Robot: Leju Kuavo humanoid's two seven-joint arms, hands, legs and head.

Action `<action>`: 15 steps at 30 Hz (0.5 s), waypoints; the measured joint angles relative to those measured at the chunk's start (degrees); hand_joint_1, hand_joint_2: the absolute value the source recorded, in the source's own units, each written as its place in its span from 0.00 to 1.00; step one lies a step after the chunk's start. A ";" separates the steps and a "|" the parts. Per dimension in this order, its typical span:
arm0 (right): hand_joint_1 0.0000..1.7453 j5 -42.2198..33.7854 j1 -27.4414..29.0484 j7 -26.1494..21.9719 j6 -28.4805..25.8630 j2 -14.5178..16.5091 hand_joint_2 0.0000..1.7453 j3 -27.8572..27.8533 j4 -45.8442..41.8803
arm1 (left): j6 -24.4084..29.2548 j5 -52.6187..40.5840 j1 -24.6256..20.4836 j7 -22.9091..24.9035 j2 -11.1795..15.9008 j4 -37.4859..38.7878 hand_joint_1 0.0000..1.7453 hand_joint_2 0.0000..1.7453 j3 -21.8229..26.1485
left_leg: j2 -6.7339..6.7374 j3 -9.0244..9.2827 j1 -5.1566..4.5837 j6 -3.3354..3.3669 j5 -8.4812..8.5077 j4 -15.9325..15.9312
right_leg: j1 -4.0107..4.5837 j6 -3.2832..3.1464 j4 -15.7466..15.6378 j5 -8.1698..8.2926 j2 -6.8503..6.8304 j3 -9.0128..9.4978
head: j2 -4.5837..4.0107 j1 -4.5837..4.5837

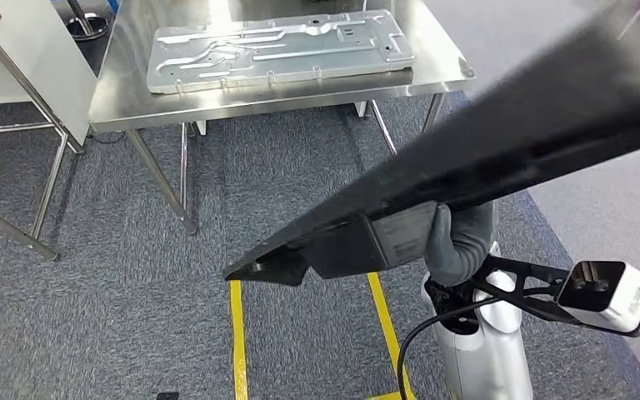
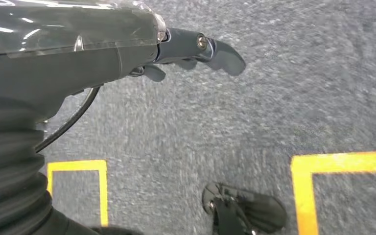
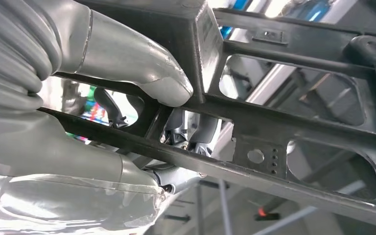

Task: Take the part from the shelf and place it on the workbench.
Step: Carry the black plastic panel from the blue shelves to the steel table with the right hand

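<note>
The part is a long black plastic frame [image 1: 517, 125] with open cut-outs, slanting across the right of the head view above the carpet. My right hand [image 1: 457, 237] grips it from below near its middle. In the right wrist view the grey thumb [image 3: 142, 73] presses on a bar of the black frame [image 3: 298, 127], with darker fingers behind it. The steel workbench [image 1: 125, 96] stands ahead at the top of the head view, apart from the part. My left hand [image 2: 196, 51] hangs over the carpet, its fingers apart and holding nothing.
A flat silver metal plate [image 1: 275, 48] lies on the workbench top. A second table with thin steel legs [image 1: 46, 179] stands at the left. Yellow tape lines [image 1: 236, 342] mark the grey carpet between me and the bench.
</note>
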 joint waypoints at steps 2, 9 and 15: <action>1.00 0.18 0.13 0.45 -1.25 -0.01 1.00 -0.49 0.00 | -2.18 0.77 0.00 -0.34 0.05 0.00 0.00 1.00 0.03 | 0.15 0.21 0.17 0.66 0.29 -0.44 | -0.06 0.57 0.25 -0.38 -0.65 -0.06 | 0.01 0.06; 1.00 -1.32 0.97 2.48 -3.78 -0.02 1.00 -2.03 -0.02 | -5.89 1.91 0.14 -0.61 0.13 0.00 0.00 1.00 0.53 | 1.15 0.73 0.41 1.45 0.24 -1.02 | -0.94 2.14 14.52 -5.24 -3.86 -7.81 | -0.01 0.49; 1.00 -2.54 1.02 3.33 -4.82 0.00 1.00 -2.59 -0.41 | -6.16 1.92 -0.09 -0.74 0.16 0.00 0.00 1.00 0.57 | 1.33 1.54 0.11 -0.15 -0.56 -1.15 | -0.39 1.10 -0.38 0.70 -4.48 -0.55 | 0.00 0.41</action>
